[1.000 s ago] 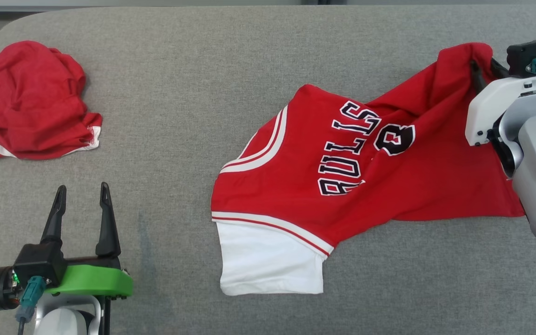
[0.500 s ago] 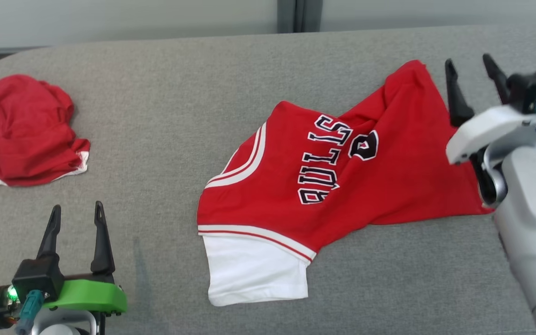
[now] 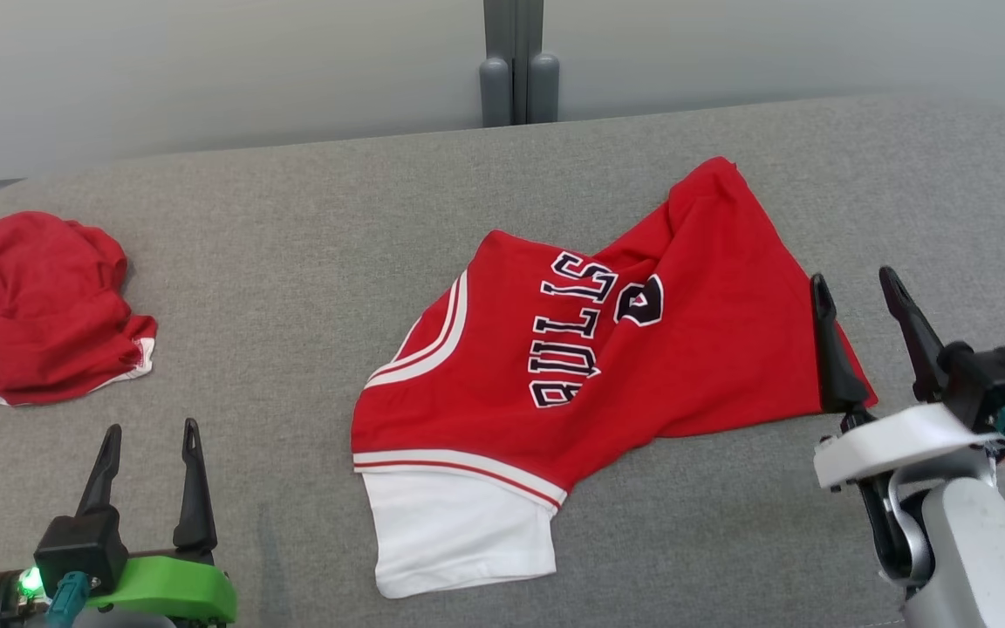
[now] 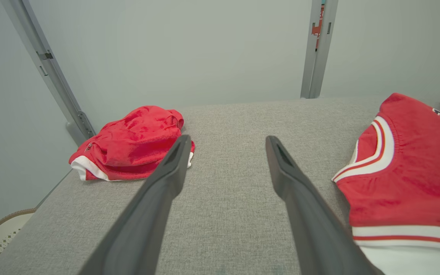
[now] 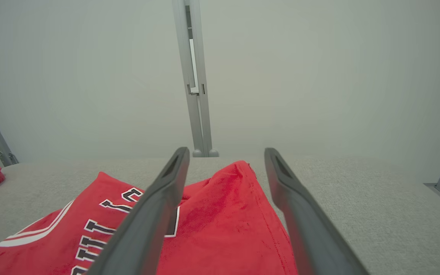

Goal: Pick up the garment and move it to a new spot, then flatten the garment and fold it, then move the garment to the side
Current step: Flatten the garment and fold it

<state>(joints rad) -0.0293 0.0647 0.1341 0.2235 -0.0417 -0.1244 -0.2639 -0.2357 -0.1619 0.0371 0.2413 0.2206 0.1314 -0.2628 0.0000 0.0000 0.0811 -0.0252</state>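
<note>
A red jersey (image 3: pixel 642 349) with "BULLS" lettering and a white lower part lies rumpled on the grey padded table (image 3: pixel 293 262), middle to right. It also appears in the right wrist view (image 5: pixel 220 229) and at the right of the left wrist view (image 4: pixel 403 168). My right gripper (image 3: pixel 856 292) stands open at the jersey's right edge, its left finger over the cloth's corner, holding nothing. My left gripper (image 3: pixel 149 436) is open at the lower left, well apart from the jersey, with bare table between its fingers (image 4: pixel 166 179).
A second red garment (image 3: pixel 31 310) lies crumpled at the table's far left, also seen in the left wrist view (image 4: pixel 128 143). A pale wall with a grey post (image 3: pixel 516 61) runs behind the table. Bare grey surface lies between the two garments.
The right gripper let go of the jersey's far right corner, opened and drew back toward me; the corner dropped flat. The head camera tilted up, shifting the whole view.
</note>
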